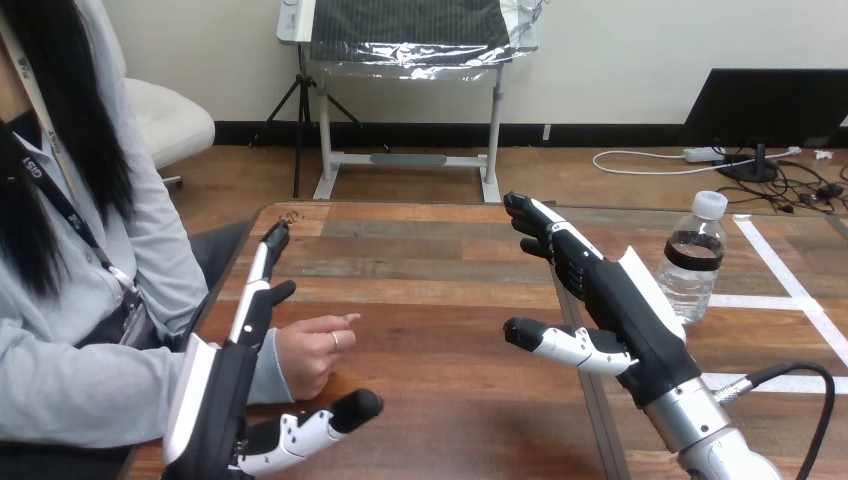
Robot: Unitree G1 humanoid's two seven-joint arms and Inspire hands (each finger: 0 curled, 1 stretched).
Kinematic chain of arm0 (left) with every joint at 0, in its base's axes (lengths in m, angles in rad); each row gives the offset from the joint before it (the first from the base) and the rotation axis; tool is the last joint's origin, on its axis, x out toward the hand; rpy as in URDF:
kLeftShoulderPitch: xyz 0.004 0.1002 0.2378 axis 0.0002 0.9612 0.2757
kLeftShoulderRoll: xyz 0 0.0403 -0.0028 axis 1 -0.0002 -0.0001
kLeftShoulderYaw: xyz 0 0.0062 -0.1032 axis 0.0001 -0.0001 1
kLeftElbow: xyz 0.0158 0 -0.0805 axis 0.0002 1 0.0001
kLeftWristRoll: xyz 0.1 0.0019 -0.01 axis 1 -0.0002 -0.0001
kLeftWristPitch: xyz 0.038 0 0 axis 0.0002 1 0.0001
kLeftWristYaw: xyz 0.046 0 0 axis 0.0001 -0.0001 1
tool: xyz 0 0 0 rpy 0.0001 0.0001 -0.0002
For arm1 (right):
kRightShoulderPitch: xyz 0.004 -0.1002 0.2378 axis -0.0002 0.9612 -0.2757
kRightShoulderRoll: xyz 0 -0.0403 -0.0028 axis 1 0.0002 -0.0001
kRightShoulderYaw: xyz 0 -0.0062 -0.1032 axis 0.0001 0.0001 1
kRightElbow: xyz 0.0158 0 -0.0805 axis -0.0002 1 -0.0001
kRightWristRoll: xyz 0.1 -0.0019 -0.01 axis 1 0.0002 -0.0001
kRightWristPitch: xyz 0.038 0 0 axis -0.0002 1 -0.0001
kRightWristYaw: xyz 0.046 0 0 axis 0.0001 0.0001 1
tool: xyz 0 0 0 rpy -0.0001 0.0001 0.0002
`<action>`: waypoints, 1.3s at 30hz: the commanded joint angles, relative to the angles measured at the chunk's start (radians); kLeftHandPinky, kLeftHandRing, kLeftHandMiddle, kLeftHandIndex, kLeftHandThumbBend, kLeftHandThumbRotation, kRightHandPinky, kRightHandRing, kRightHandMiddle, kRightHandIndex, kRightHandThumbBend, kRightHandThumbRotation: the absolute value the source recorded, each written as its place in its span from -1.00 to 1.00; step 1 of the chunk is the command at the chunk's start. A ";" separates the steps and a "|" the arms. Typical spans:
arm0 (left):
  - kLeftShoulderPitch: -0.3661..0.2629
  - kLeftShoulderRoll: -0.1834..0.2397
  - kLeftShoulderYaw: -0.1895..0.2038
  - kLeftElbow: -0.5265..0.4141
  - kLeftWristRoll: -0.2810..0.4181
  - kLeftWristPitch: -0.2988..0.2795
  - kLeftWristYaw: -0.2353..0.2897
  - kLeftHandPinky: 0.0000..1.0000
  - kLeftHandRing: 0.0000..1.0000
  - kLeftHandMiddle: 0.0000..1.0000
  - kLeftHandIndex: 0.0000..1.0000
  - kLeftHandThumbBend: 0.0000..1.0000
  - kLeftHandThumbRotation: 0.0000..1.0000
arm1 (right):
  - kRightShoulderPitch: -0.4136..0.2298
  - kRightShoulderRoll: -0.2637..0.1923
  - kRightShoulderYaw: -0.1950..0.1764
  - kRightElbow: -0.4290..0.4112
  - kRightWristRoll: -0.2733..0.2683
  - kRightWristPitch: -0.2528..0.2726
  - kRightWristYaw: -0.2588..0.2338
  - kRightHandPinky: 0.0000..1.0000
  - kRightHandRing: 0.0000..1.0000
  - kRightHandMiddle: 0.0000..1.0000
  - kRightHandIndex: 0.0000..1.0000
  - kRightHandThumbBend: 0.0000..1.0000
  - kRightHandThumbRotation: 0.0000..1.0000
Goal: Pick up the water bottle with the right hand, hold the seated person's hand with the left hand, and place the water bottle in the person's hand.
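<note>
Since clear plastic water bottle point(692, 265) stands upright on brown wooden table point(420, 260), your right hand point(610, 300) hovers just beside it, wide open, palm facing away from it. Left hand point(225, 390) open too, person's hand point(310, 350) resting close by its palm, not gripped.

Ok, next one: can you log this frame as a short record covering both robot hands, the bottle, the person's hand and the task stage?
left hand: open, fingers straight, beside the person's hand, not curled round it
right hand: open, empty, apart from the bottle
water bottle: upright, capped, on the table, right of the right hand
person's hand: loosely curled, at the table's left side
task stage: bottle not yet picked up; person's hand not yet held
</note>
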 commanded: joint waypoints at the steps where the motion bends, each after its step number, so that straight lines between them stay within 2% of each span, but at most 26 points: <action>1: -0.052 0.005 0.011 -0.032 0.018 0.008 0.016 0.78 0.99 1.00 1.00 1.00 0.41 | -0.024 -0.002 0.005 -0.011 0.025 -0.034 -0.015 0.83 0.88 0.90 0.88 1.00 0.25; 18: -0.052 0.015 0.005 -0.032 0.020 0.024 0.014 0.79 0.99 1.00 1.00 1.00 0.30 | -0.019 0.006 0.022 -0.006 0.048 -0.063 -0.008 0.79 0.84 0.89 0.89 1.00 0.24; 39: -0.054 0.016 0.006 -0.037 0.026 0.031 0.016 0.81 1.00 1.00 1.00 1.00 0.17 | -0.018 0.008 0.027 -0.011 0.054 -0.070 -0.023 0.76 0.82 0.86 0.88 1.00 0.25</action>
